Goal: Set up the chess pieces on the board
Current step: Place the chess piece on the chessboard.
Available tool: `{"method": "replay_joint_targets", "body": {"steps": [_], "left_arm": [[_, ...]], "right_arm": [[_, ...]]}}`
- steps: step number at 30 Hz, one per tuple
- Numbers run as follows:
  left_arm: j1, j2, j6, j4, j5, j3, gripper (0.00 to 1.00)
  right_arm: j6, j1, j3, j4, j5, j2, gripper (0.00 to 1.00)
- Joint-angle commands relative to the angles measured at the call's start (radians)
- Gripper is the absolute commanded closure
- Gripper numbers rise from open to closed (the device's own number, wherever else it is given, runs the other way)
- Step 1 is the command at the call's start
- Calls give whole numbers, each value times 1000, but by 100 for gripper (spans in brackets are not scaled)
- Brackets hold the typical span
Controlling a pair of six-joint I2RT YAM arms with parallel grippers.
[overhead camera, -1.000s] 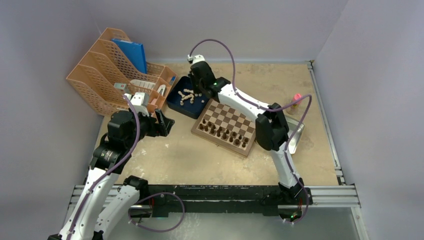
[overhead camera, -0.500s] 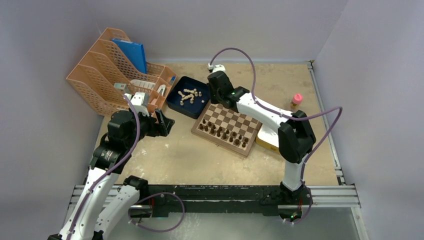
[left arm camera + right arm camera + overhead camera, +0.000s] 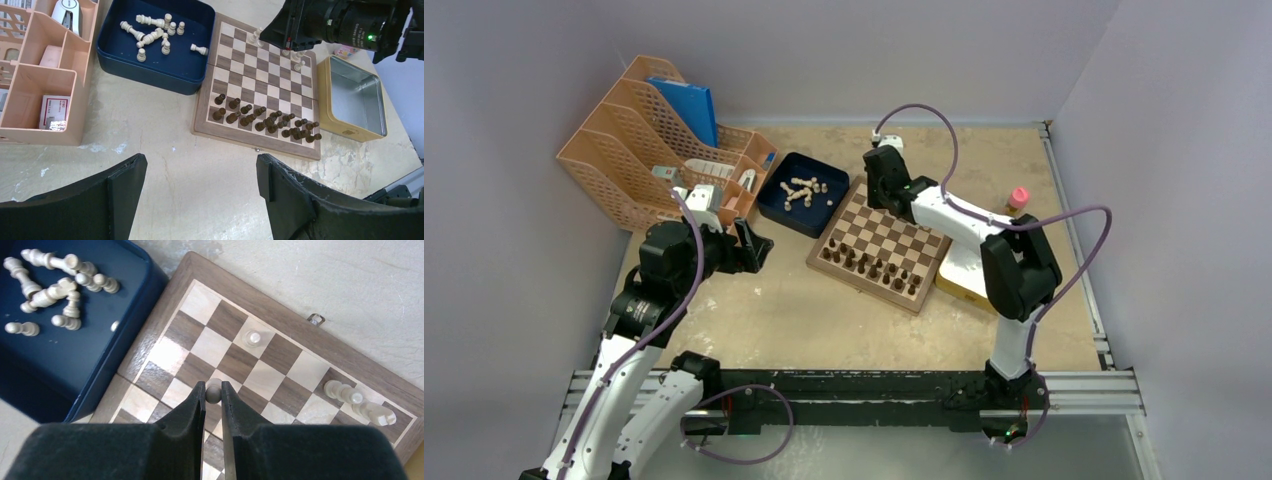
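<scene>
The board lies mid-table, with dark pieces in its two near rows. My right gripper is shut on a small light pawn, held just above the squares near the board's far left corner. A light pawn and two more light pieces stand on the far rows. Several light chess pieces lie loose in the dark blue tray. My left gripper hangs open over bare table to the left of the board, with nothing between its fingers.
An orange desk organiser fills the far left, close to the left arm. A yellow-rimmed tin lies against the board's right side. A small pink-capped bottle stands at the far right.
My right arm has swung from over the blue tray rightwards to the board's far edge, its gripper shut throughout. The left arm has not moved.
</scene>
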Motion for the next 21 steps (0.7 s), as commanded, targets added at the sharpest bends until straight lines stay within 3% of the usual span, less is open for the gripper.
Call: {"method": "replay_joint_targets", "body": {"steps": [1, 21], "left_arm": [[-5, -3, 15, 39, 6, 5, 20], [-5, 13, 12, 39, 1, 6, 20]], "right_arm": [[26, -25, 0, 50, -1, 18, 83], [39, -47, -27, 74, -8, 79, 79]]}}
